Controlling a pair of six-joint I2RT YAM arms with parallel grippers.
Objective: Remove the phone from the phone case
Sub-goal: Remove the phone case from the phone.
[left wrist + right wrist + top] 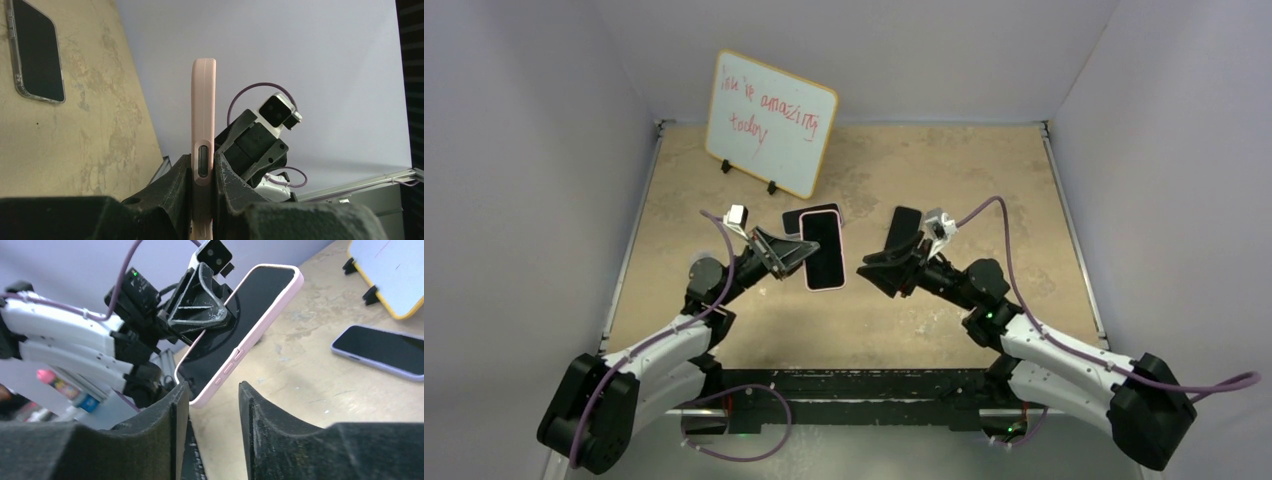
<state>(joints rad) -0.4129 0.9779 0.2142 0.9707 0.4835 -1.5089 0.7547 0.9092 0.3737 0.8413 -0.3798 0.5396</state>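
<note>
Whiteboard (769,120) stands propped at back left of tabletop (944,170), with red handwriting: "amazing today" reads fine, but the first word is too scrawled to make out.

In the right wrist view, a small pink-and-blue item (65,390) shows beside the left arm. It is blurred and its label is unreadable.

Left hand (796,254) is clamped tight on the pink phone case (204,110), fingers pinching front and back, and holds it up off the tabletop. The lower end of the case is hidden between the fingers in the left wrist view.

Phone (260,295) sits inside the case, dark screen framed by the pink rim, partly covered by the left hand.

Second phone (36,55), in a lavender case, lies flat on the tabletop just behind the held one. One end is cut off in the right wrist view.

Right hand (212,387) has its fingers parted and grips nothing. The bottom corner of the case sits right at the gap; can't tell if it touches.

Dark flat shape (902,232) lies by the right hand in the top view; can't tell what it is.
</note>
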